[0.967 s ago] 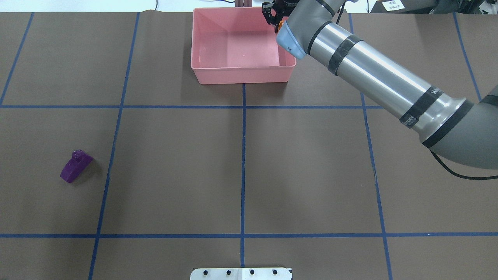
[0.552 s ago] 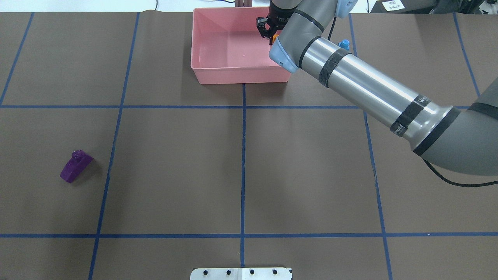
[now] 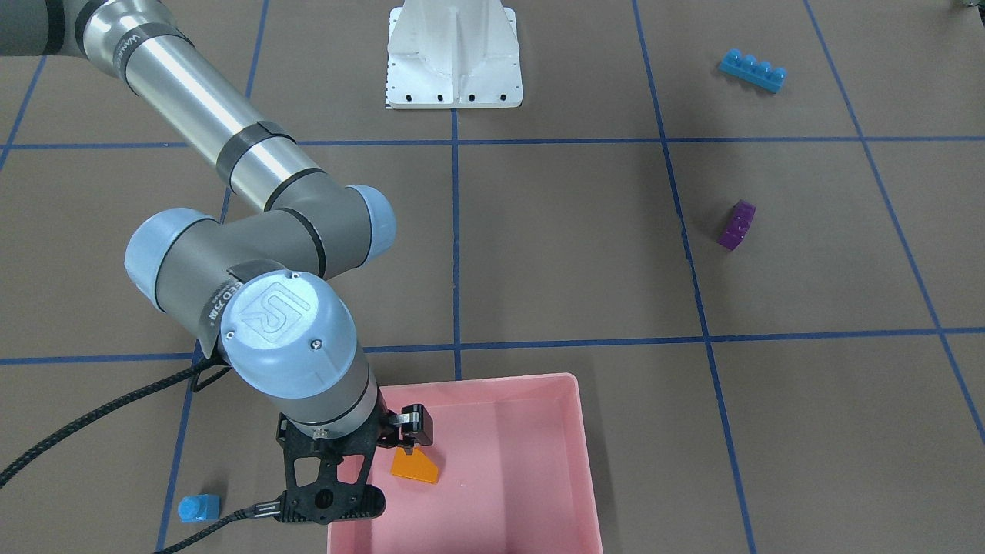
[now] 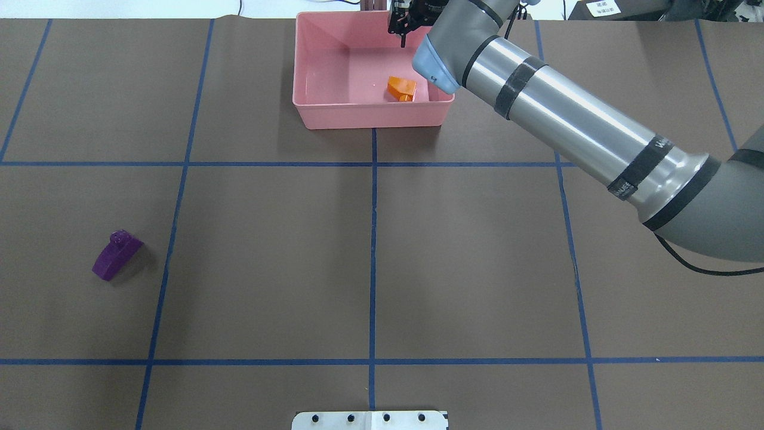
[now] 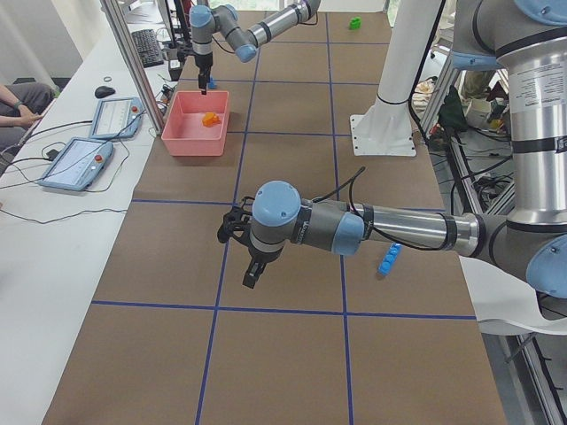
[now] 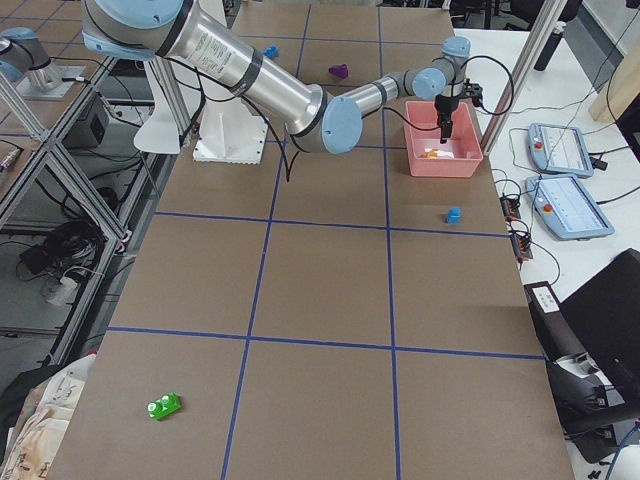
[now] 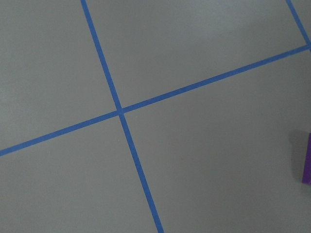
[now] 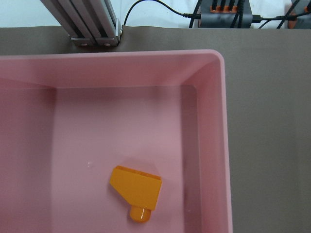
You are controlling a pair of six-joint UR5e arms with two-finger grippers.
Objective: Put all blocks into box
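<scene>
The orange sloped block (image 4: 401, 89) lies loose on the floor of the pink box (image 4: 334, 113), near its right wall; it also shows in the right wrist view (image 8: 137, 191). My right gripper (image 4: 401, 34) hangs open and empty above the box's far side. The purple block (image 4: 116, 254) lies at the left. The long blue block (image 3: 753, 70) lies near the table edge on my left. The tiny blue block (image 3: 198, 508) sits just outside the box on my right. The green block (image 6: 164, 406) lies far right. My left gripper (image 5: 251, 274) hovers over bare table, empty; I cannot tell whether it is open.
The white robot base (image 3: 454, 58) stands at the table's near middle edge. Blue tape lines (image 4: 373, 239) grid the brown table. A black cable (image 3: 92, 431) trails from the right wrist. Tablets (image 5: 84, 159) lie beyond the far table edge.
The right gripper carried the orange block over the box and let go of it. The block now lies on the box floor, and the gripper has shifted toward the far wall.
</scene>
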